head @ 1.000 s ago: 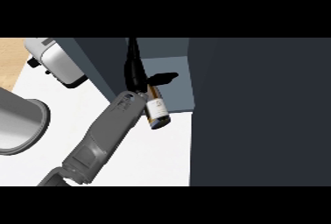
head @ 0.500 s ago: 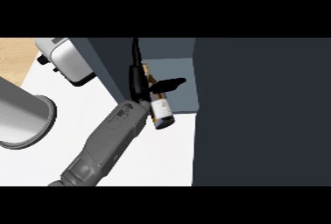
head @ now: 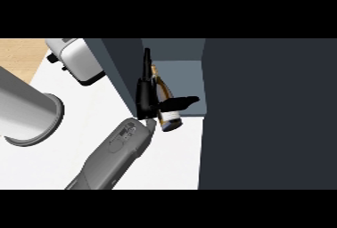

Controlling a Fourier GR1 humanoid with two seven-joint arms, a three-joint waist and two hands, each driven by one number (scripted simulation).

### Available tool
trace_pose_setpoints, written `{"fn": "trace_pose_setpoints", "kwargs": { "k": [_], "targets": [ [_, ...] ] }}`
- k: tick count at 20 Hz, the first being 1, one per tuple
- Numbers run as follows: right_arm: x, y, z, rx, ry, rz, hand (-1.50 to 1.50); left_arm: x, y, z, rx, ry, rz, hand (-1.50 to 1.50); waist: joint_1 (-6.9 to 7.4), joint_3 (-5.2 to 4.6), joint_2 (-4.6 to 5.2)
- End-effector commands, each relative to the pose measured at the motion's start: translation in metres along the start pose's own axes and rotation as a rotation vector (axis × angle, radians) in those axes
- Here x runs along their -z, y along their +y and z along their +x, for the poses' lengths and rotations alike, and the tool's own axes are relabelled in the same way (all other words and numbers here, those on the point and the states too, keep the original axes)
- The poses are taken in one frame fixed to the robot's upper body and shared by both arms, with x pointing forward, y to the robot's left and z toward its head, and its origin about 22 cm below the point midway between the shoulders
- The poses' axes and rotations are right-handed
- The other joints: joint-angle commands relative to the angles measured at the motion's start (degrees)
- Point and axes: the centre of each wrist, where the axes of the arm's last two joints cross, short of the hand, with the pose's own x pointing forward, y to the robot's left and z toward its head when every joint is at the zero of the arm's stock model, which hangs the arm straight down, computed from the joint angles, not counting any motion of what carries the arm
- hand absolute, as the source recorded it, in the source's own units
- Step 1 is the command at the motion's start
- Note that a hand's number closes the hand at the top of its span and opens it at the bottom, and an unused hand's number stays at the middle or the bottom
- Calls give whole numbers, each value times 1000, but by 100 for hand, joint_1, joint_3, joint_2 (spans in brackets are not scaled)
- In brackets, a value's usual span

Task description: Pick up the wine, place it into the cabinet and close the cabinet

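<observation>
Inside cabinet [head: 178,53], open left robot hand [head: 148,95] draws back from tilted wine [head: 164,104].

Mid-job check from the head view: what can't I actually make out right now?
- Wine bottle: its middle is hidden by the open hand's thumb across it.
- Cabinet interior: cut off by the dark door panel, so the shelf's depth is unseen.
- The other hand: not in view.
- Grey cylinder at left: cut off by the edge, identity unclear.

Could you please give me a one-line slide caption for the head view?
Left hand has let go of the wine bottle at the open cabinet mouth.
</observation>
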Motion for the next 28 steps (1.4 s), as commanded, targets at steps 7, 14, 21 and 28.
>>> {"fn": "trace_pose_setpoints", "kwargs": {
  "k": [7,14,21,28],
  "targets": [
    [-7,18,42,-91,-52,-13,-150,-55,29,29,-129,-13,-44,-150,76,2,-9],
    [-9,9,46,-131,-31,-14,-150,-93,78,41,-154,-10,-145,-150,77,1,0],
    [-9,13,51,-130,12,30,-150,-116,123,51,-171,0,-175,-150,47,-3,18],
    [-13,10,38,-232,139,291,150,-119,154,75,-228,-24,-287,150,-16,2,-12]
  ]
}}
